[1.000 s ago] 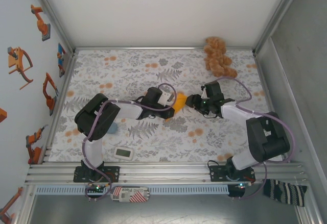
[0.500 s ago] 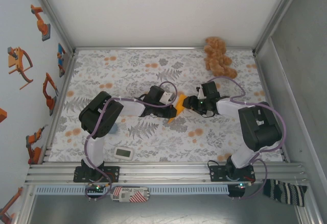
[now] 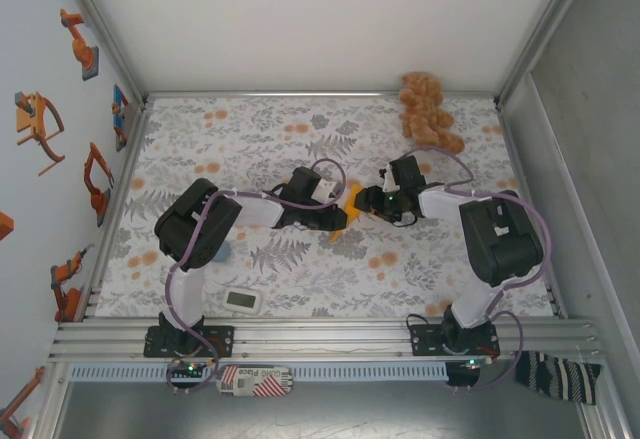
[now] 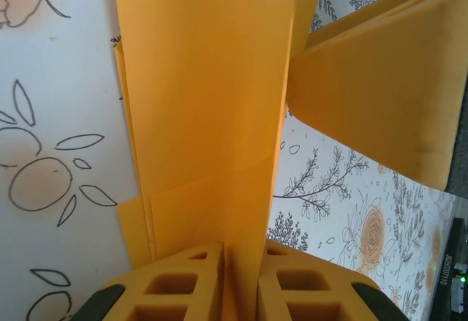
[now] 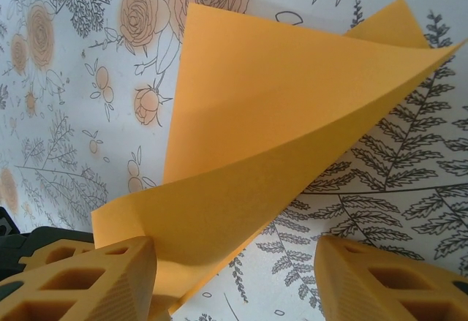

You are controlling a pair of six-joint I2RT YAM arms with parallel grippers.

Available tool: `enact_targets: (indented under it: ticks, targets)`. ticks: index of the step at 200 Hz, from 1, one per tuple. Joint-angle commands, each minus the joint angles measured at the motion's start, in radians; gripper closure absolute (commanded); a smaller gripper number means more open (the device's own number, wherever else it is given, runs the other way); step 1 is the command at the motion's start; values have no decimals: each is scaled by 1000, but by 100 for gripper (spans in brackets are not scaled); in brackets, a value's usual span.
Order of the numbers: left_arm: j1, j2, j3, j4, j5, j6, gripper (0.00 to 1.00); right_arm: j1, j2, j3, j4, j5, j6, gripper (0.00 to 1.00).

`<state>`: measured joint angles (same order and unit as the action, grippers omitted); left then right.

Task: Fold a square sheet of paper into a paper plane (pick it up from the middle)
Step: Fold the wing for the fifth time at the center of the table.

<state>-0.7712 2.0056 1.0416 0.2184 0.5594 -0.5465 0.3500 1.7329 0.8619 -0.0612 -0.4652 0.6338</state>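
With the left claw (image 4: 241,254) clenched on the square sheet of paper (image 5: 278,116), the released right claw (image 5: 234,251) should close squarely on the paper's raised flap.

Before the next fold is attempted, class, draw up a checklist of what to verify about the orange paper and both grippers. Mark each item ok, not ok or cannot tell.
1. Left gripper pinches the thin bright orange sheet of paper: ok, the paper runs between its closed fingers.
2. Right gripper open: ok, jaws wide apart around the paper's lower corner.
3. Right gripper clamped on the paper: not ok, not yet closed.
4. Paper fully lifted off the floral-print cloth: cannot tell for every edge.
5. Lumpy tan plush toy clear of both arms: ok, at the far right corner.
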Motion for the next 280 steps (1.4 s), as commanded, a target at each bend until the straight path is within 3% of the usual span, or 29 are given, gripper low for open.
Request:
enact_targets:
  ticks: [1, 124, 218, 280]
  targets:
    - [-4, 68, -9, -40, -29, -3, 82, 26, 58, 25, -9, 7, -22, 41]
    - [19, 107, -38, 18, 4, -93, 88, 29, -43, -50, 65, -63, -66, 43]
    - [19, 108, -44, 15, 11, -95, 86, 53, 124, 92, -157, 137, -16, 41]
    - [17, 18, -40, 73, 67, -113, 77, 63, 188, 131, -227, 202, -2, 41]
